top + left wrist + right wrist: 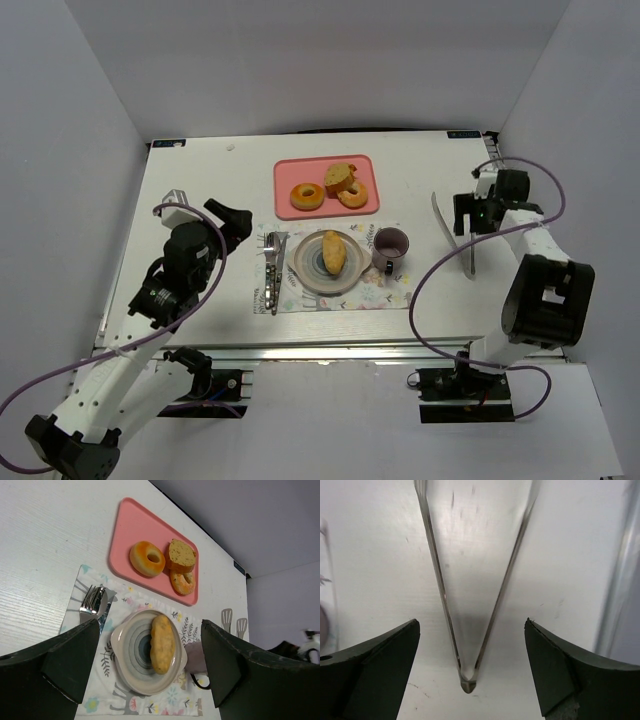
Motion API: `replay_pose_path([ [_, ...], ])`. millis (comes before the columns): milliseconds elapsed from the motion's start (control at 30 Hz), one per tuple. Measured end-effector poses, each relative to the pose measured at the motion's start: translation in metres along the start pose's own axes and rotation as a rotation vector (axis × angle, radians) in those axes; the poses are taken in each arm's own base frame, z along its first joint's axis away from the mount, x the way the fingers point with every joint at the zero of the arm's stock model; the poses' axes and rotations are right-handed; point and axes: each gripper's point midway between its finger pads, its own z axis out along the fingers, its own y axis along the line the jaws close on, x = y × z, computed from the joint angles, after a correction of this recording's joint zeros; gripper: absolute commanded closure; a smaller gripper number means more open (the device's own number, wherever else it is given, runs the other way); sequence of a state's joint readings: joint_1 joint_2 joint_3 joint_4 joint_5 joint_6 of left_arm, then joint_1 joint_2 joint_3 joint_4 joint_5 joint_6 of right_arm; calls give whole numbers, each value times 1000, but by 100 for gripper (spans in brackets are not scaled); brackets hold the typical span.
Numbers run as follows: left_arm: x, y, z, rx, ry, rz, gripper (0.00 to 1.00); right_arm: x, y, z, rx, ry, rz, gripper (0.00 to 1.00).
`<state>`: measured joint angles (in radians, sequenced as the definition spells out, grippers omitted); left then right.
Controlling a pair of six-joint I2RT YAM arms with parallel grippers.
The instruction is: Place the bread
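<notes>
1. My left gripper [230, 216], left of the round grey ceramic plate [300, 265], stands wide and empty.
2. The golden-yellow oval bread roll [333, 252] lies on that plate. I judge it light, soft and crushable, best held gently across its narrow middle.
3. My right gripper [471, 625], well right of the plate, gapes wide over pale V-shaped tongs [468, 684], gripping nothing.

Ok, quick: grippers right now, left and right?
Left gripper: open, holding nothing.
Right gripper: open, empty, above the tongs.
</notes>
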<state>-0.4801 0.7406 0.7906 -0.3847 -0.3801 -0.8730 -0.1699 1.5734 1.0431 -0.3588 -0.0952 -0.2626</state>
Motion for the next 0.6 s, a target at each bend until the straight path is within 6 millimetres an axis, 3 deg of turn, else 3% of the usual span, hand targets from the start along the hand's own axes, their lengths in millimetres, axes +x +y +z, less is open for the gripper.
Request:
replay_pose_path([
  [133, 2, 1, 1, 1, 1, 1, 8, -71, -6, -50, 25, -205, -71, 11],
  [233, 4, 2, 3, -2, 7, 5, 8, -111, -4, -86, 27, -346, -92, 11],
  [333, 5, 2, 5, -3, 12, 12, 8, -128, 1, -105, 21, -409, -34, 11],
  [467, 7, 2, 6, -4, 17, 21, 8, -141, 12, -109, -20, -423, 24, 10],
  [600, 7, 2, 6, -3, 18, 24, 8, -143, 44, -107, -107, -410, 5, 10],
])
